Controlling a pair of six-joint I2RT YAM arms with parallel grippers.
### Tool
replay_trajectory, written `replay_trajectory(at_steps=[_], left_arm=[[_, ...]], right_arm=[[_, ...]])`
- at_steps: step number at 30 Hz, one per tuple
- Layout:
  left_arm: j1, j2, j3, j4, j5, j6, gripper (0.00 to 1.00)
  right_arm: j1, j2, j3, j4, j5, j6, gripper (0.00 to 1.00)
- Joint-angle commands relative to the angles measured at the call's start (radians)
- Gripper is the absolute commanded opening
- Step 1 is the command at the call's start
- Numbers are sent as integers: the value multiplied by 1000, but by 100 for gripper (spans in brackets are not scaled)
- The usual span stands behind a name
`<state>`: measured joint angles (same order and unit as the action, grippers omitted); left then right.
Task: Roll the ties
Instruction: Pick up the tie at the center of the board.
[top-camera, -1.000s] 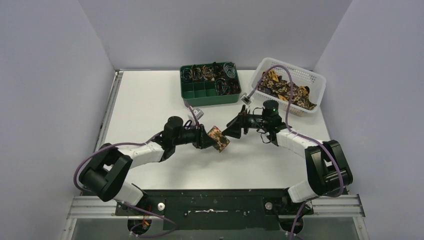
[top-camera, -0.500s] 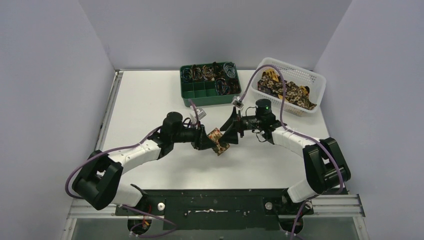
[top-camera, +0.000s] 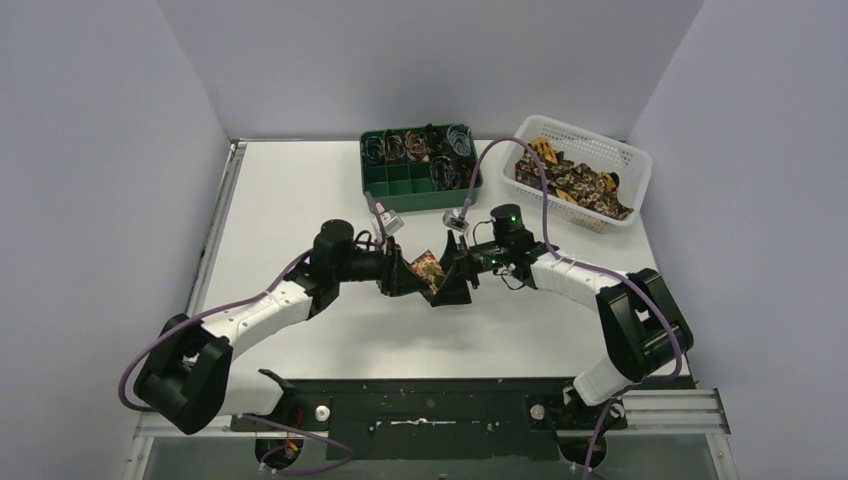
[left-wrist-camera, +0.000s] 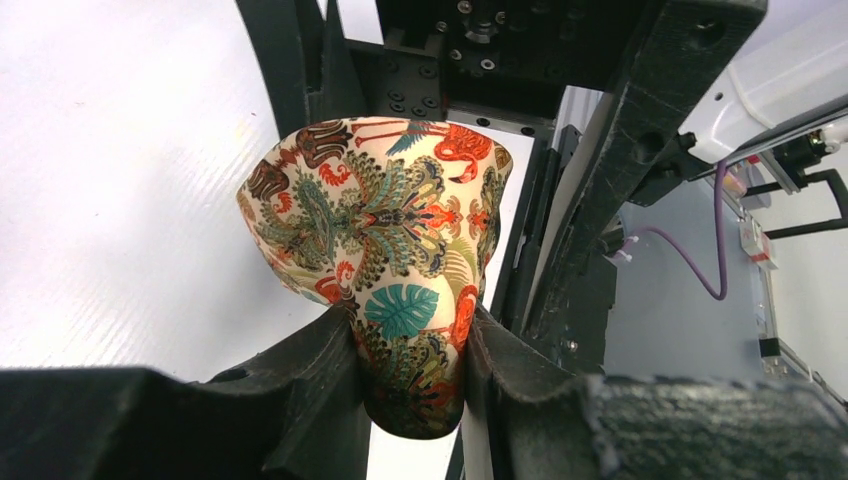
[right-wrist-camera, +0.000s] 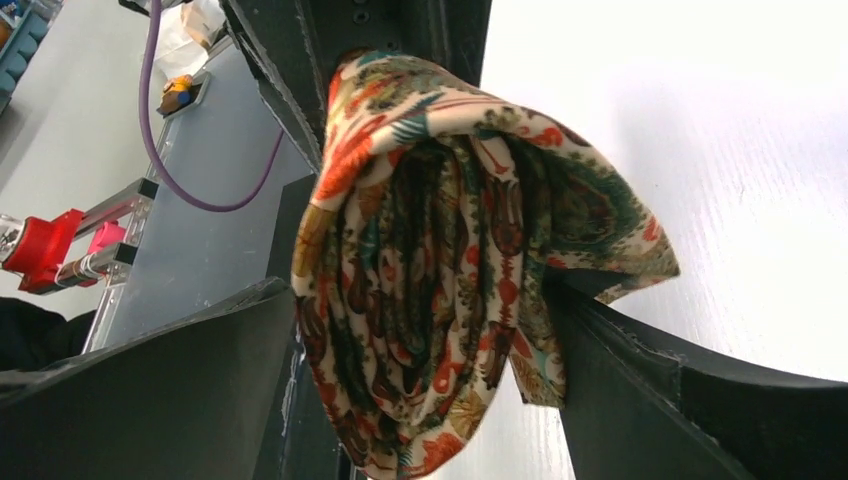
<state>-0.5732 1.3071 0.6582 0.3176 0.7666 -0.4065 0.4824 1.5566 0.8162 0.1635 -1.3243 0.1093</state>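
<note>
Rolled tie (top-camera: 428, 272): a small floral-print roll held above the table (top-camera: 290, 200), mid-way across it, between the two grippers
Left gripper (top-camera: 408, 276): narrow, pinching the roll's lower end; in its own wrist view we see both fingers (left-wrist-camera: 310, 390) pressed into the fabric, which flares out wider beyond them
Right gripper (top-camera: 450, 283): set wider, its fingers (right-wrist-camera: 180, 400) flanking the roll's broad part, with the fabric meeting both inner faces
Top view only: we see the two arms reaching inward from either side and meeting tip to tip, but the roll is little more than a speck there
Left wrist view only: the outer face of the roll, with flamingos, a green leaf and peacock feathers on cream, and the right gripper's black frame just behind it
Right wrist view only: the open end of the roll, its layers spiralling loosely inward
Green tray (top-camera: 420, 203): at the far edge, coils and loops in its back compartments
White basket (top-camera: 640, 165): far right, holding loose ties (top-camera: 575, 182)
</note>
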Motion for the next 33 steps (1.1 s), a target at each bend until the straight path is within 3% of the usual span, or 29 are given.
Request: replay_trajectory(at_steps=[1, 7, 10, 14, 23, 27, 30, 33], left_arm=[[5, -32, 28, 18, 83, 2, 0], [6, -91, 57, -212, 47, 111, 0], [3, -114, 68, -254, 55, 124, 0], [-8, -119, 106, -306, 86, 147, 0], [-27, -130, 134, -356, 114, 169, 0], [-27, -138, 143, -393, 107, 185, 0], [-27, -146, 140, -397, 100, 188, 0], [-27, -140, 145, -419, 66, 194, 0]], right_arm=[[-14, -15, 45, -6, 10, -52, 99], [-129, -130, -11, 204, 153, 148, 100], [-158, -150, -16, 283, 111, 212, 100], [-80, -120, 61, 128, 83, 90, 100], [8, -81, 66, 149, -52, 62, 100], [-32, -97, 120, -108, 25, -150, 100], [-44, -97, 66, 162, -33, 104, 100], [-20, -135, 55, 185, 44, 129, 100]])
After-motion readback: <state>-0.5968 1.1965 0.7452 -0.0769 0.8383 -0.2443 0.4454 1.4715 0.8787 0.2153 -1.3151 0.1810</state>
